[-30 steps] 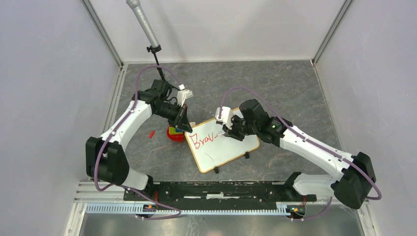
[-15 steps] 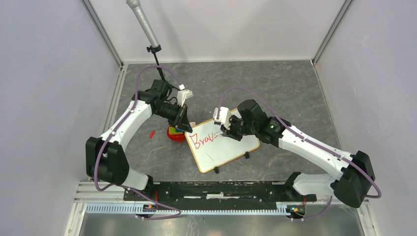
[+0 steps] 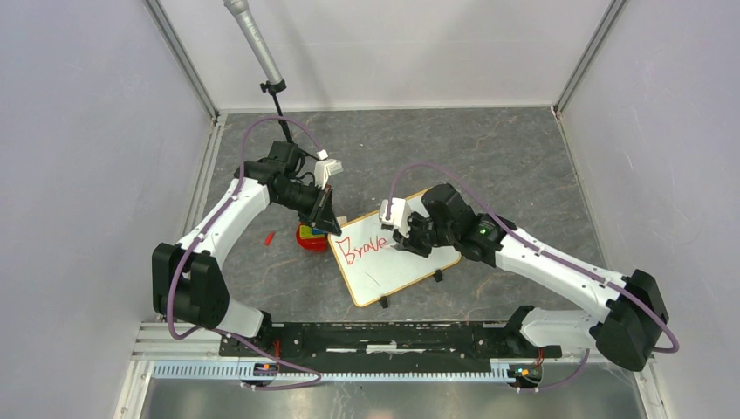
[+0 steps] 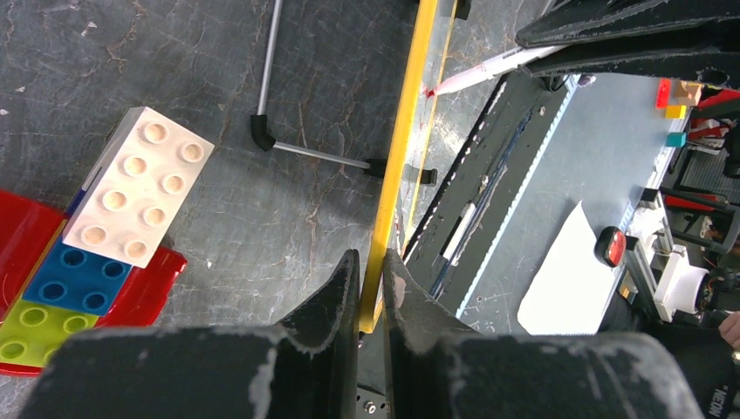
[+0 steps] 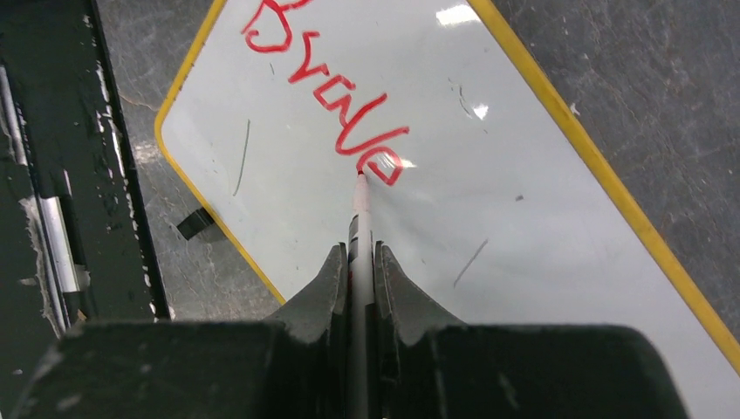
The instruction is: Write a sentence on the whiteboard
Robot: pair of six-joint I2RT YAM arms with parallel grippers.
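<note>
Top external — whiteboard [image 3: 393, 272] on grey table [image 3: 524, 157], white walls [image 3: 87, 175].

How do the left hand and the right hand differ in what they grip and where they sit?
The left hand is shut on the yellow frame of the white rectangular whiteboard; the right hand is shut on a slim white red-tipped marker pen. The left hand sits at the board's edge; the right hand is over its face, pen tip on the red lettering "Brave". Both are black two-finger hands, closed.
</note>
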